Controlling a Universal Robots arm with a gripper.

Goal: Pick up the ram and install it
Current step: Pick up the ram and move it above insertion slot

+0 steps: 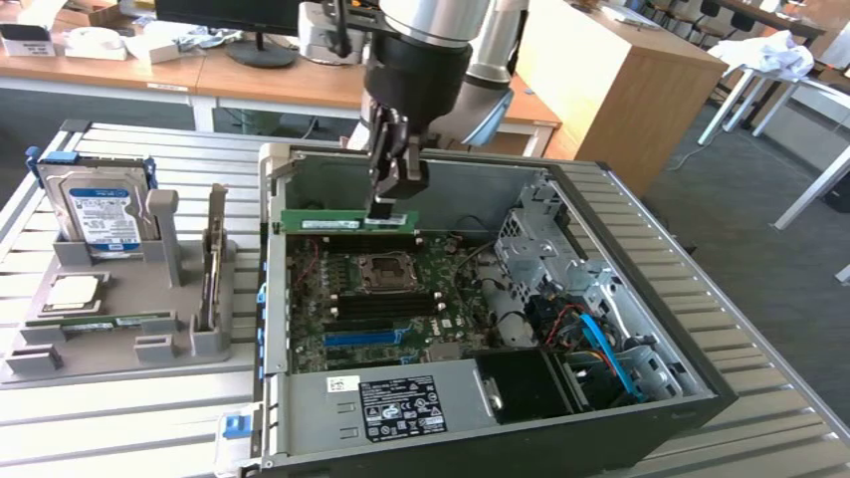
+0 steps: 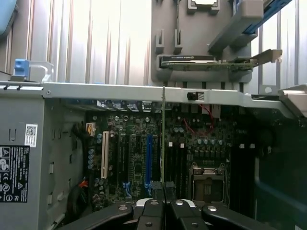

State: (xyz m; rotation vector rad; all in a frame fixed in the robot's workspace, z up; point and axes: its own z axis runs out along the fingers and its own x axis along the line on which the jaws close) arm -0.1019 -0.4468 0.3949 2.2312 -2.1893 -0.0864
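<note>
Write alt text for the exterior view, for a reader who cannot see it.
The robot arm's tool holds the ram level over the motherboard of an open computer case lying on a slatted metal table. At the exterior view's left, a grey holder carries a hard drive, a processor and a second ram stick.

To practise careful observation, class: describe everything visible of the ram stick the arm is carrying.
The ram is a long, thin green circuit-board stick with a white label. It stands on edge, long side level, above the open computer case, well clear of the motherboard. The gripper, fingers shut, pinches its upper edge nearer the end at the exterior view's right. The ram touches no slot.
</note>
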